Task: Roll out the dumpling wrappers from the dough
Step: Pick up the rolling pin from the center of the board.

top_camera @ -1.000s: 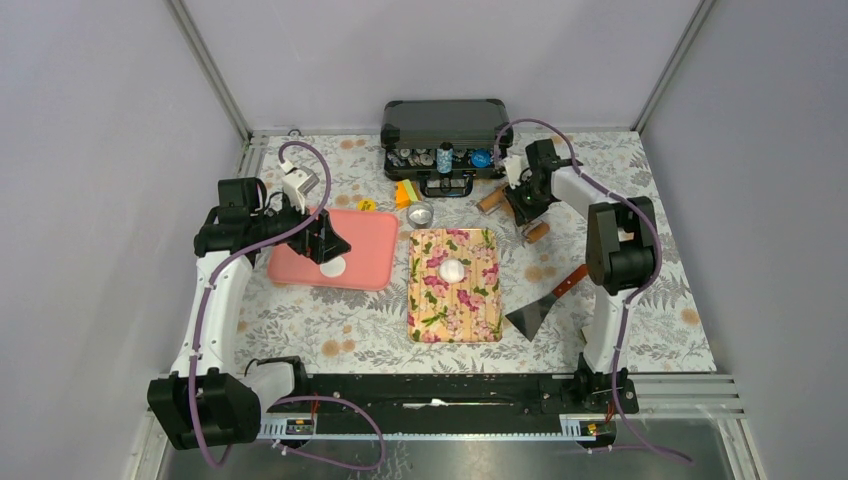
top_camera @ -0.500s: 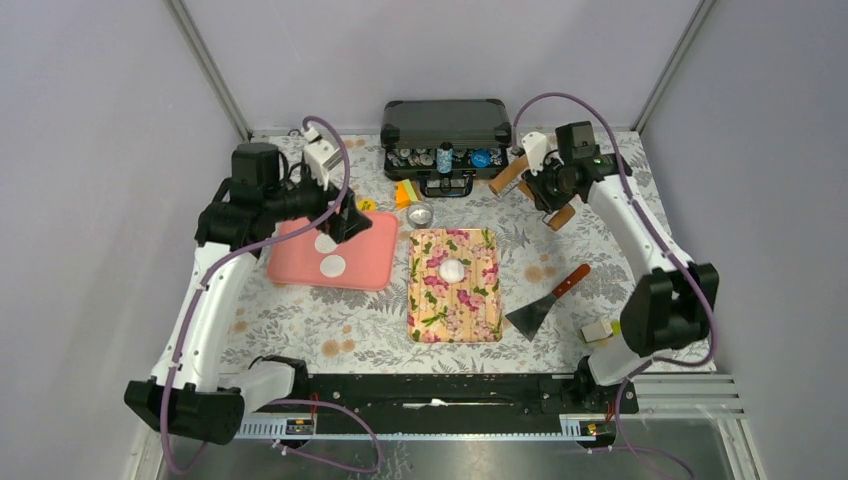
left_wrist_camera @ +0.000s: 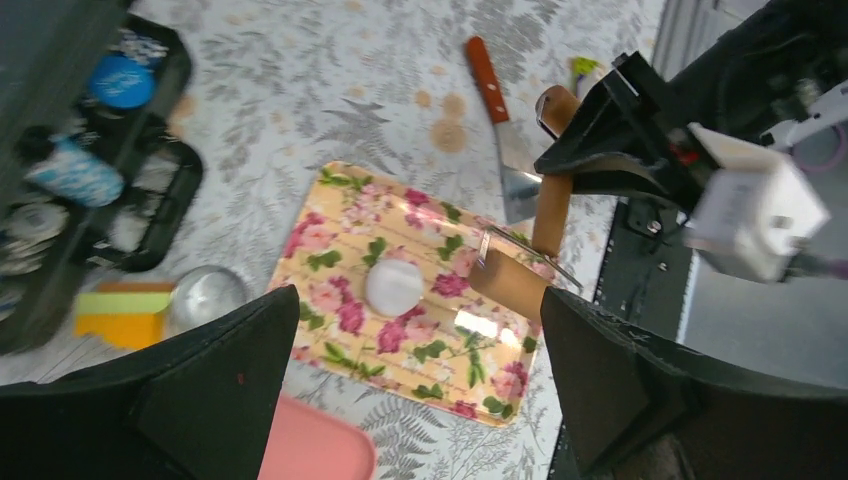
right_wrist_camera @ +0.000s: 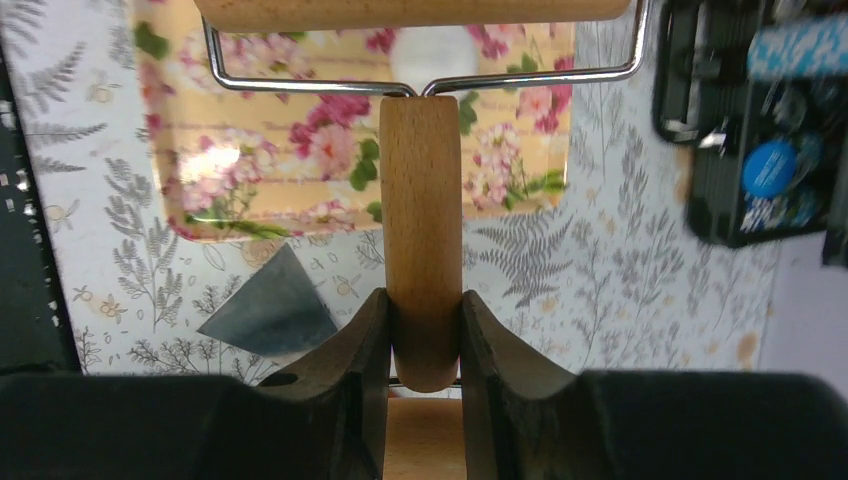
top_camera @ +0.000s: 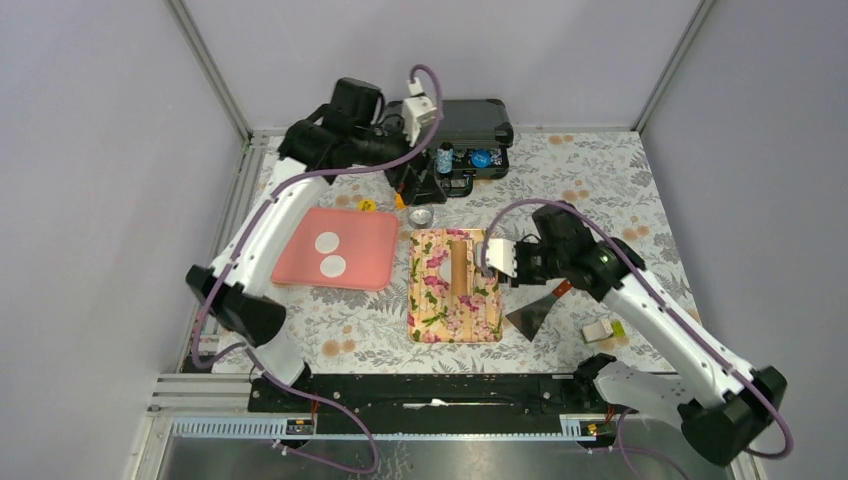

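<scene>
right gripper pinched the rolling pin by its handle; left gripper spread, empty. Roller was still in the air above the dough lump on the floral board; an off-centre pass could've shoved it off.

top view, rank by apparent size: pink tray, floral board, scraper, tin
Largest: pink tray and floral board, about alike, so not ranked against each other.
Then scraper.
Smallest: tin.
</scene>
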